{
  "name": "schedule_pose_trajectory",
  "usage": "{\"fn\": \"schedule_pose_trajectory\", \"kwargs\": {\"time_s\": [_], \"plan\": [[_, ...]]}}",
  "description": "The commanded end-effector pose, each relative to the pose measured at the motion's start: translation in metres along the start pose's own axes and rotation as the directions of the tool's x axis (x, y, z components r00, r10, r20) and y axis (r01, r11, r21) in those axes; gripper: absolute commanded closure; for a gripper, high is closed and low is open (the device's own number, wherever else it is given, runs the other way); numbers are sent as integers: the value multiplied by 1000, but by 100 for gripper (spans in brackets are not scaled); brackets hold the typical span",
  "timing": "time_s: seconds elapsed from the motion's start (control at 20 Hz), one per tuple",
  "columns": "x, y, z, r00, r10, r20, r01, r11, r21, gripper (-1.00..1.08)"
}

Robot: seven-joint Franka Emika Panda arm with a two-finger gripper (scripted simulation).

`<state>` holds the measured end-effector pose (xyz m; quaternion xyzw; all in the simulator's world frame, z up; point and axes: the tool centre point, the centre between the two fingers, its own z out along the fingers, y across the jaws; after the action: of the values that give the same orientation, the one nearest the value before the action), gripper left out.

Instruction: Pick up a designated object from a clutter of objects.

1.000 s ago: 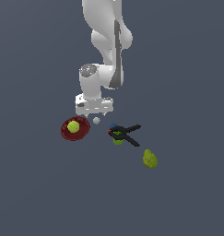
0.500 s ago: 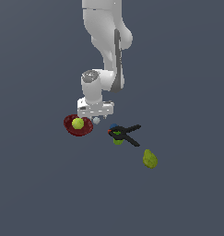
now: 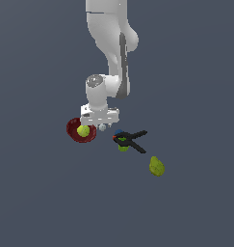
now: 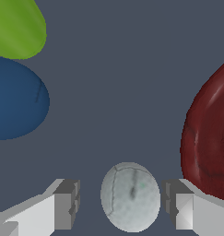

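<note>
Clutter rings the target: a dark red bowl [image 3: 81,130] holding a yellow-green ball [image 3: 83,130] at centre-left of the exterior view, a black clamp [image 3: 131,140] and lumpy yellow-green fruit [image 3: 157,166] lower right. Gripper [image 4: 121,198] jaws stand open, astride the tiny pale grey-white sphere [image 4: 130,196] without touching it, smooth, faintly veined

The bowl [image 3: 81,130] lies at the exterior view's left with the ball [image 3: 83,130] in it. Just right of it sits the sphere [image 3: 103,127], between the gripper's [image 3: 101,126] fingers [image 4: 67,203]. Further right lies the clamp [image 3: 130,140], and the fruit [image 3: 157,166] is nearer and rightmost.
</note>
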<state>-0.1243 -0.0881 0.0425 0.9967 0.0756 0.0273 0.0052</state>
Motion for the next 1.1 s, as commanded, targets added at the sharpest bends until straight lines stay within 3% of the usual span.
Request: {"fn": "schedule_pose_trajectory", "kwargs": {"time_s": [0.0,0.05,0.5,0.55,1.05], "plan": [[-20,1,20,998,14,54,-14,1000,14,-92],[-20,1,20,998,14,54,-14,1000,14,108],[-20,1,20,998,14,54,-14,1000,14,108],[7,2,0,1000,-3,-9,3,1000,-4,108],[20,-13,-17,1000,-2,-6,2,1000,-3,108]]}}
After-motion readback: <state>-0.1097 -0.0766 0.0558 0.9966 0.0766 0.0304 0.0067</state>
